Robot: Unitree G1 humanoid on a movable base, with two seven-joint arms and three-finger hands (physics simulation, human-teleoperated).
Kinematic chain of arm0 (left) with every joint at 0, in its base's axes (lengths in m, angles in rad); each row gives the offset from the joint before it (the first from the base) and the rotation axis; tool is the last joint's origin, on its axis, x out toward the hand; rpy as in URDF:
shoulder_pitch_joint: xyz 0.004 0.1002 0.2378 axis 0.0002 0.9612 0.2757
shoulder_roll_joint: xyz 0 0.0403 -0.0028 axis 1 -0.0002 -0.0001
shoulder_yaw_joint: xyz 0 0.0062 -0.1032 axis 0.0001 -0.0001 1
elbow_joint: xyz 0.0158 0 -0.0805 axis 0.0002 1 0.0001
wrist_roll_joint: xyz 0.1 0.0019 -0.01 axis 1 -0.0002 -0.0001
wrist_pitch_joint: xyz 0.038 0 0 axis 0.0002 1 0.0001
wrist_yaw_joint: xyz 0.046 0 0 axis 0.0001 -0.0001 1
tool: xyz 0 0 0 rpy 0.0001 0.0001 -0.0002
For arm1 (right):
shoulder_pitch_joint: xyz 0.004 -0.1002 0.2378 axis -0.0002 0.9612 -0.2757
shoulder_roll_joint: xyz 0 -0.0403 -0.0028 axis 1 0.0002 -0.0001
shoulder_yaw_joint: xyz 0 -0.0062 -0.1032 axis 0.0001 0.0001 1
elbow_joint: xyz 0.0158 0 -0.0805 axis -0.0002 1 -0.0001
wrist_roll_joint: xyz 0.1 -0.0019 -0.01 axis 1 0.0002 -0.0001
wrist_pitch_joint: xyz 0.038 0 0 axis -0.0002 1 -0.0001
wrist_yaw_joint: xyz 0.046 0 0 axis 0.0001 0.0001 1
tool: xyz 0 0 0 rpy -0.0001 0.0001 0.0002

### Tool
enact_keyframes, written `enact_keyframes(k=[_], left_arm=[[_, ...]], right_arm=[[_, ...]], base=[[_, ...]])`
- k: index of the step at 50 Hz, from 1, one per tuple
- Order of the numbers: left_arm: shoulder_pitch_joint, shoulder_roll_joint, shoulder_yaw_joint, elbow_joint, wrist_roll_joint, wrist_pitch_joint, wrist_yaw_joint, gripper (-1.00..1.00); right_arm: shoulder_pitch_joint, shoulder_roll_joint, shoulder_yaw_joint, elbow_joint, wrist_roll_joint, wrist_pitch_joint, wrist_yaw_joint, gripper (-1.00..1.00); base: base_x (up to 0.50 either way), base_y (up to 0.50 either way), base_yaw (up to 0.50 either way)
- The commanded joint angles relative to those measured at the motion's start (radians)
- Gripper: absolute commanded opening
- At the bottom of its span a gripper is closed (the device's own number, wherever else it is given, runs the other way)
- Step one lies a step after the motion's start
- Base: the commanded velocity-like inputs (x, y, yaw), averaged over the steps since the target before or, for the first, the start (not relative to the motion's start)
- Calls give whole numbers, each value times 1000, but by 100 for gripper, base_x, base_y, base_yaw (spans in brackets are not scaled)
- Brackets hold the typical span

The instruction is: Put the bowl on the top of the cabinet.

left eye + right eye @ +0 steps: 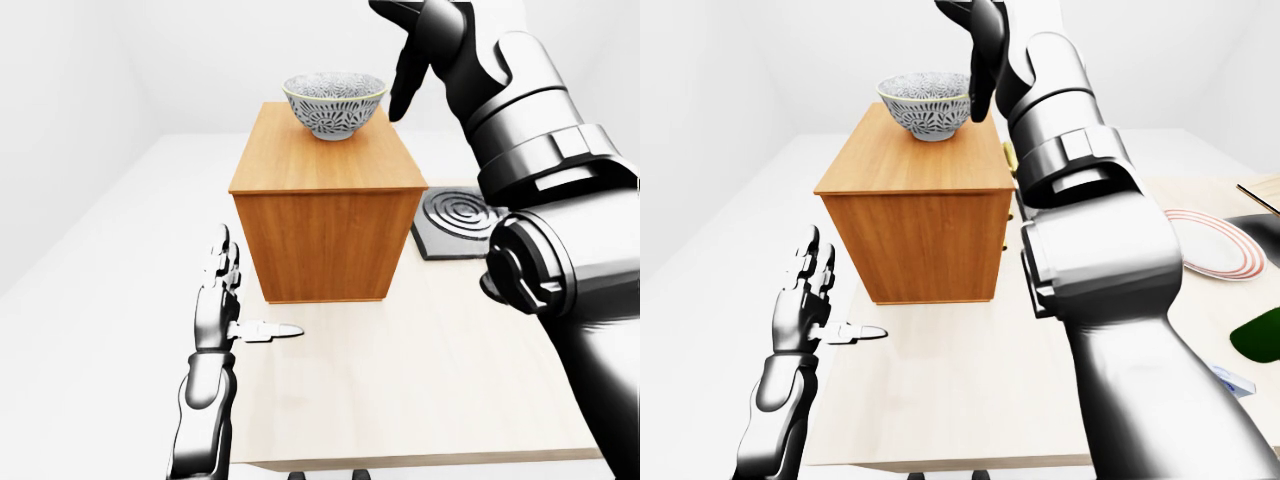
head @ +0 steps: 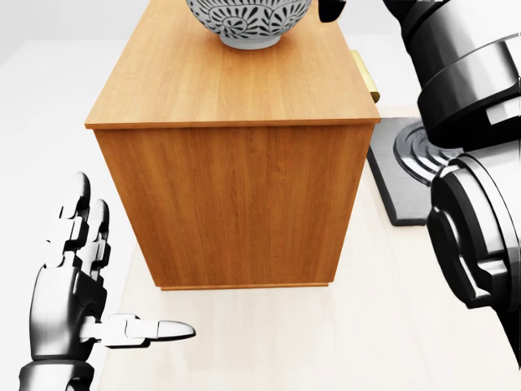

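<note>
Your patterned bowl [image 1: 335, 103] already sits upright on top of the wooden cabinet [image 1: 325, 215], so the placing looks done; only pulling your right hand [image 1: 412, 60] clear remains. That hand hangs just beside the bowl's rim, fingers together and holding nothing. Your left hand [image 2: 77, 281] is flat open and empty. One bowl, one cabinet, one plate [image 1: 1210, 245], one burner [image 1: 460, 215].

We see a simulated kitchen-like room with plain white walls. On a pale wooden table [image 1: 400, 380] stands a small wooden cabinet [image 1: 325, 215]. At its 3 o'clock in the left-eye view lies a dark hob plate [image 1: 455, 222] with spiral rings. The right-eye view shows a striped plate [image 1: 1210, 245] at 3 o'clock.
</note>
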Motion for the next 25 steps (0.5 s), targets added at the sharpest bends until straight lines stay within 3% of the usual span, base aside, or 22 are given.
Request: enact_keyframes(k=[1, 13, 25], left_arm=[[-5, 0, 3, 3, -2, 0, 3, 100], [-20, 1, 11, 29, -9, 0, 10, 100], [-9, 0, 1, 22, -4, 0, 8, 100]], right_arm=[[-94, -107, -23, 40, -37, 0, 24, 100], [-210, -251, -64, 61, -55, 0, 61, 100], [-285, -349, -72, 68, -114, 0, 82, 100]], base=[[0, 0, 0], [0, 0, 0], [0, 0, 0]])
